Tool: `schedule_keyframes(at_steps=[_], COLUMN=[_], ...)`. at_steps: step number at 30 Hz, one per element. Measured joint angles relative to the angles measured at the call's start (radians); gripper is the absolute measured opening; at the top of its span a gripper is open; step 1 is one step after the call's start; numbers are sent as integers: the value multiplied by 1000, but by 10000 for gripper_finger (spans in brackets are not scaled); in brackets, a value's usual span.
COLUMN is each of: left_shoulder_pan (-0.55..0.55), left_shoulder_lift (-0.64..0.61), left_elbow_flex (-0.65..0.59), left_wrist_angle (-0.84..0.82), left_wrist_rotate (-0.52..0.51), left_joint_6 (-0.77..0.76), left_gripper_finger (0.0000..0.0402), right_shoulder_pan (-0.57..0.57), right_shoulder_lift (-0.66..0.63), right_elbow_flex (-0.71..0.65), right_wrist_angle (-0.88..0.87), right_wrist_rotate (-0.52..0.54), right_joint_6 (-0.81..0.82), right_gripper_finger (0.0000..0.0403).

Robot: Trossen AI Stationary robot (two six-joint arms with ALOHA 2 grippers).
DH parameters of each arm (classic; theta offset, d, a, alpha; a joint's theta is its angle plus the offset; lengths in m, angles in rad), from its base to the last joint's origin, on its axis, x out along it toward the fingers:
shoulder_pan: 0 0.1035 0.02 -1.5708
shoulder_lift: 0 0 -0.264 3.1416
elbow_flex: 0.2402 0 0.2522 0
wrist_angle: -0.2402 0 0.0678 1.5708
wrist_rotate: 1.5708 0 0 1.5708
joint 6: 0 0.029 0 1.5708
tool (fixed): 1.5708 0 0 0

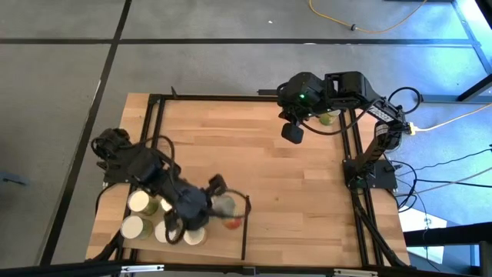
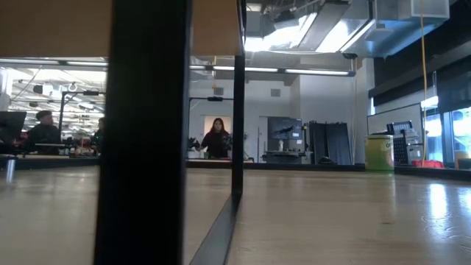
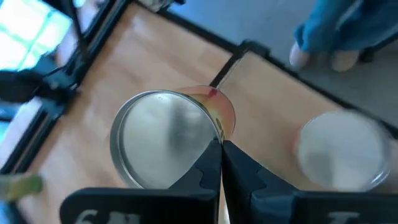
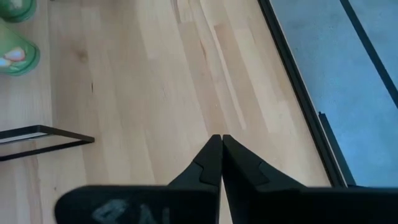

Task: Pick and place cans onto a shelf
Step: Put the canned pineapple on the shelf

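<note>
1. Left hand [image 1: 221,203] low over the shelf [image 1: 223,245], at the near left of the tabletop [image 1: 292,192], close to the thin dark divider [image 1: 246,227].
2. Fingers [image 3: 208,168] pressed together with no gap, tips right at the rim of an orange-sided can [image 3: 163,138].
3. Can directly under and just ahead of the fingertips, its round silver top turned toward the wrist camera; impossible to tell whether the rim is pinched or only touched.
4. A 2nd can [image 3: 339,152], pale-topped and blurred, on the pale wood near the 1st, apart from the hand.
5. 4 cream-topped cans [image 1: 139,201] visible in a cluster on the shelf's left part beneath the left arm, well clear of the fingertips.
6. Right hand [image 1: 292,132] at the far right of the tabletop, over bare wood, fingers [image 4: 208,158] closed together on nothing.
7. 2 green cans [image 4: 15,56] off to one side of the right hand, not touching it.
</note>
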Motion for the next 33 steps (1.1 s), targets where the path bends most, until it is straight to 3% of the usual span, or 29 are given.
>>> schedule_keyframes(at_steps=[8, 24, 33], left_shoulder_pan=[-19, -58, -77], left_shoulder_lift=[86, 160, 192], left_elbow_flex=[0, -2, -2], left_wrist_angle=[31, 56, 40], left_wrist_rotate=[36, 58, 66], left_joint_6=[-35, -365, -416], left_gripper_finger=[0, 0, 0], right_shoulder_pan=[0, 0, 0], right_shoulder_lift=[0, 0, 0], right_elbow_flex=[0, 0, 0], right_wrist_angle=[3, 3, 3], right_wrist_rotate=[0, 0, -1], right_joint_6=[-4, -57, -56], right_gripper_finger=[14, 14, 14])
